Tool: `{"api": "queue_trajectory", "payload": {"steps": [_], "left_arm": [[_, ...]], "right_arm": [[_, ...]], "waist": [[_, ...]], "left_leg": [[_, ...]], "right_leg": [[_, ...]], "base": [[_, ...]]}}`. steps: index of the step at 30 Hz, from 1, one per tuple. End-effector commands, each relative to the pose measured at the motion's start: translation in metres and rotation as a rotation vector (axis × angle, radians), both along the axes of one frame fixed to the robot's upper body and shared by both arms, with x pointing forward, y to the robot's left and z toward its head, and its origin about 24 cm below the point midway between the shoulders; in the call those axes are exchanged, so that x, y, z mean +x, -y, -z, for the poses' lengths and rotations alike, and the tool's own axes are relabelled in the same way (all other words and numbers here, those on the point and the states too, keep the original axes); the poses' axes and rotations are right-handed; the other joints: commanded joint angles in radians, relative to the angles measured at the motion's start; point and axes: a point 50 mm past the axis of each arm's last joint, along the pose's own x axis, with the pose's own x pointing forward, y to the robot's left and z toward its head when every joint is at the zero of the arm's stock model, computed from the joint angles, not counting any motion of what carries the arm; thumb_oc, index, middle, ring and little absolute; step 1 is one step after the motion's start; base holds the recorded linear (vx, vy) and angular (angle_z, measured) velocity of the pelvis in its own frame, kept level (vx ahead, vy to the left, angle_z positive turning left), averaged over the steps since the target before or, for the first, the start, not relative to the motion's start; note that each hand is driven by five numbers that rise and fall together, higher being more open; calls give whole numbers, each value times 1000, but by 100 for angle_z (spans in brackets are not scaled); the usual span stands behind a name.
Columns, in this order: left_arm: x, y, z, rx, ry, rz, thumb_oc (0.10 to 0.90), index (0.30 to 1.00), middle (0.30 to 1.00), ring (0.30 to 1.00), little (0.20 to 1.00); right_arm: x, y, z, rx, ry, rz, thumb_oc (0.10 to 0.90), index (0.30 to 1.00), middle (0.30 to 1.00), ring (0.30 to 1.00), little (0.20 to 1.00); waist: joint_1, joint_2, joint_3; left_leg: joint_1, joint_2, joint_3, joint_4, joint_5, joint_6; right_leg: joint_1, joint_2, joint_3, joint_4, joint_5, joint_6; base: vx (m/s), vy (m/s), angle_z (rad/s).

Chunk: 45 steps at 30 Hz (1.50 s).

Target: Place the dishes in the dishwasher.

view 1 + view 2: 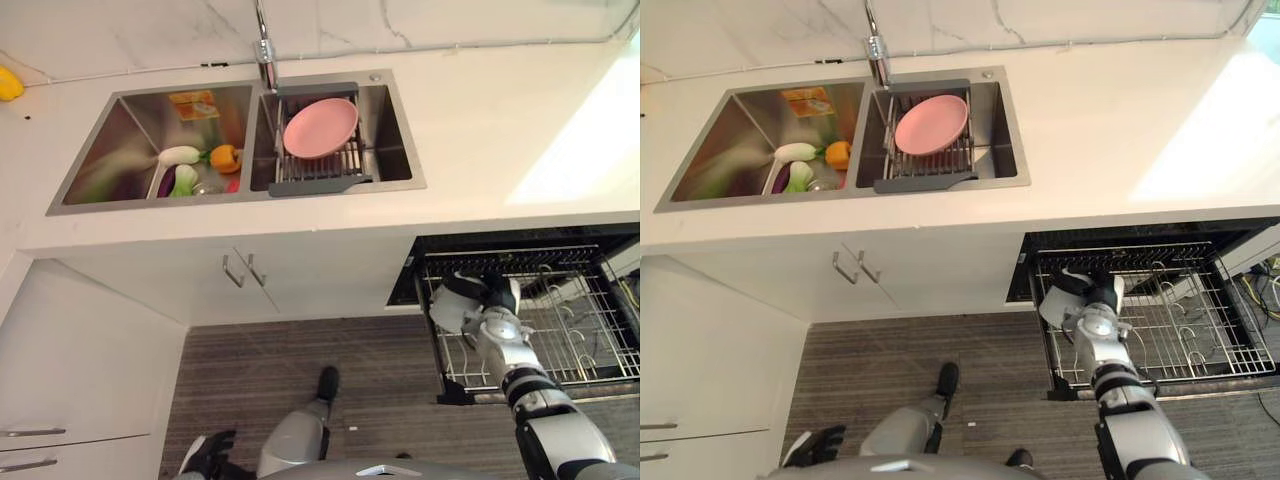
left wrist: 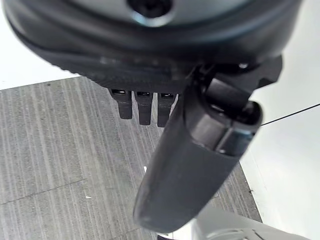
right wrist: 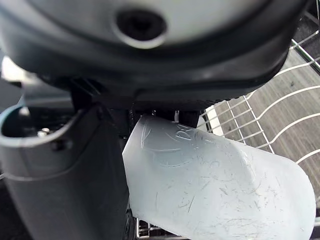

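White counter [image 1: 480,130] up top with a double sink [image 1: 395,185]; dishwasher rack [image 1: 590,340] pulled out below at the robot's right, over grey striped floor [image 1: 300,360].

Right hand [image 1: 487,305] is over the rack's far-left part, clamped on a pale plate [image 3: 215,185]. Right wrist view shows the thumb [image 3: 60,175] pressed on one face, fingers behind it. Plate looks tilted, edge pointing down toward the wires; can't tell if it's touching them.

Left hand [image 2: 145,105] hangs low by the floor, fingers straight, holding nothing. Moving.

Pink plate [image 1: 320,127] sits on the drying rack [image 1: 310,170] in the sink's right basin, up and left of the right hand, well apart. Left basin holds veg-like items [image 1: 195,165].

Judgement: right arm is the nearer one. Next is lower the plate between the tines, then let go.
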Motion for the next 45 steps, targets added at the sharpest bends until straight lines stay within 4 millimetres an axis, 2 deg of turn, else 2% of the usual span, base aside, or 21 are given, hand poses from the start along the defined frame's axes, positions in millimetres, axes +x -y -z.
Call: {"api": "queue_trajectory", "payload": {"steps": [1, 4, 7, 8, 9, 10, 12, 18, 20, 21, 24, 26, 27, 28, 32, 33, 35, 37, 40, 43, 45], "left_arm": [[27, 3, -3, 41, 96, 2, 800, 900, 900, 900, 900], [19, 4, 1, 44, 66, -9, 800, 900, 900, 900, 900], [18, 3, 3, 47, 55, -11, 800, 900, 900, 900, 900], [19, 1, 2, 42, 50, -2, 800, 900, 900, 900, 900], [20, 2, 2, 41, 52, 0, 800, 900, 900, 900, 900], [20, 0, 2, 38, 49, 14, 800, 900, 900, 900, 900], [24, 0, 2, 37, 36, 66, 800, 900, 900, 900, 900], [25, 5, 7, 50, -17, 64, 800, 900, 900, 900, 900], [13, 11, 14, 22, -82, -34, 800, 900, 900, 900, 900], [13, 11, 14, 23, -82, -34, 800, 900, 900, 900, 900], [4, 14, 18, 4, -120, -92, 800, 900, 900, 900, 900], [-4, 15, 20, 7, -151, -118, 800, 900, 900, 900, 900], [-8, 16, 21, 4, -167, -155, 800, 900, 900, 900, 900], [-9, 16, 21, 4, -167, -154, 800, 900, 900, 900, 900], [-15, 18, 22, -21, -171, -243, 800, 900, 900, 900, 900], [-13, 17, 22, -26, -160, -261, 800, 900, 900, 900, 900], [-7, 16, 21, -24, -140, -275, 800, 900, 900, 900, 900], [8, 11, 17, 1, -81, -260, 800, 900, 900, 900, 900], [9, 11, 17, 29, -85, -215, 800, 900, 900, 900, 900], [13, 7, 15, 87, -85, -125, 800, 900, 900, 900, 900], [17, 10, 14, 84, -76, -93, 800, 900, 900, 900, 900]], "right_arm": [[21, 32, -46, -298, 49, -75, 400, 300, 300, 300, 300], [16, 44, -44, -431, -50, -129, 400, 300, 300, 300, 300], [-1, 59, -28, -543, -241, -208, 400, 300, 300, 300, 300], [-9, 64, -18, -577, -353, -286, 557, 535, 535, 535, 535], [-9, 65, -19, -577, -352, -284, 706, 759, 759, 759, 759], [-12, 64, -13, -588, -408, -343, 800, 900, 900, 900, 900], [-19, 63, -3, -572, -507, -422, 800, 900, 900, 900, 900], [-13, 52, 1, -423, -440, -334, 800, 900, 900, 900, 900], [1, 27, 1, -263, -285, -262, 800, 900, 900, 900, 900], [1, 27, 1, -263, -285, -262, 800, 900, 900, 900, 900], [15, -2, -12, -185, -90, -289, 800, 900, 900, 900, 900], [17, -16, -29, -120, 96, -295, 800, 900, 900, 900, 900], [4, -23, -37, -76, 213, -307, 800, 900, 900, 900, 900], [3, -23, -37, -76, 212, -306, 800, 900, 900, 900, 900], [-33, -27, -50, -7, 377, -317, 800, 900, 900, 900, 900], [-44, -27, -59, 1, 442, -312, 800, 900, 900, 900, 900], [-50, -22, -64, -3, 474, -276, 800, 900, 900, 900, 900], [-56, -18, -71, -47, 499, -242, 800, 900, 900, 900, 900], [-56, -14, -73, -74, 497, -232, 800, 900, 900, 900, 900], [-56, -5, -79, -145, 492, -208, 800, 900, 900, 900, 900], [-52, -6, -81, -144, 492, -221, 800, 900, 900, 900, 900]], "waist": [[-1, 14, -29], [-6, 14, -30], [-11, 8, -37], [-10, 4, -40], [-11, 7, -37], [-10, 1, -43], [-10, -4, -51], [-25, -4, -53], [-46, -7, -59], [-45, -7, -58], [-72, -11, -65], [-94, -10, -68], [-110, -10, -72], [-111, -10, -76], [-143, -9, -78], [-157, -9, -63], [-172, -16, -52], [-191, -14, -30], [-200, -11, -28], [-250, 1, -27], [-260, 17, -26]], "left_leg": [[122, 79, -22, 11, -157, -48], [125, 80, -20, 11, -159, -49], [130, 81, -17, 11, -160, -49], [135, 82, -15, 11, -163, -51], [124, 75, -16, 11, -141, -42], [138, 83, -17, 11, -164, -52], [144, 84, -20, 11, -164, -54], [151, 82, -7, 11, -149, -41], [180, 93, 15, 11, -160, -36], [182, 93, 16, 11, -161, -36], [210, 110, 45, 11, -171, -37], [225, 119, 62, 11, -173, -37], [237, 129, 72, 11, -176, -39], [232, 127, 70, 11, -173, -37], [246, 148, 81, 11, -170, -45], [238, 161, 91, 26, -157, -61], [194, 165, 110, 57, -134, -73], [143, 179, 190, 110, -121, -65], [123, 178, 199, 139, -124, -66], [164, 267, 324, 149, -138, -82], [195, 301, 324, 134, -119, -84]], "right_leg": [[-34, -44, 16, 22, -63, 22], [-28, -46, 12, 21, -63, 24], [-23, -47, 9, 21, -63, 25], [-15, -46, 7, 20, -66, 24], [-25, -54, -8, 22, -42, 23], [-12, -46, 4, 20, -67, 24], [-4, -46, 0, 19, -70, 23], [-11, -53, 5, 23, -48, 21], [-3, -46, 35, 25, -54, 17], [-2, -46, 36, 25, -54, 17], [4, -37, 68, 28, -62, 10], [3, -31, 87, 31, -69, 5], [5, -24, 99, 33, -75, 1], [1, -26, 97, 32, -72, 2], [2, -8, 116, 39, -88, -8], [-1, 2, 121, 45, -100, -17], [-9, -4, 110, 44, -98, -18], [-9, -19, 96, 35, -90, -16], [-7, -26, 92, 30, -85, -13], [-17, -75, 92, 33, -70, 13], [-42, -95, 105, 47, -39, 28]], "base": [[0, 0, 0], [0, 0, 0], [0, 0, 0], [-56, 37, 2], [18, -30, 4], [12, -20, 7], [45, -50, 2], [-42, 23, -1], [14, -19, -13], [17, -25, -24], [8, -20, -28], [-3, -26, -35], [7, -37, -30], [14, -45, -24], [0, -82, -16], [-31, -90, -9], [-103, -71, -10], [-114, -39, 12], [-38, 53, 33], [-14, 253, 3], [-44, 356, 12]]}}
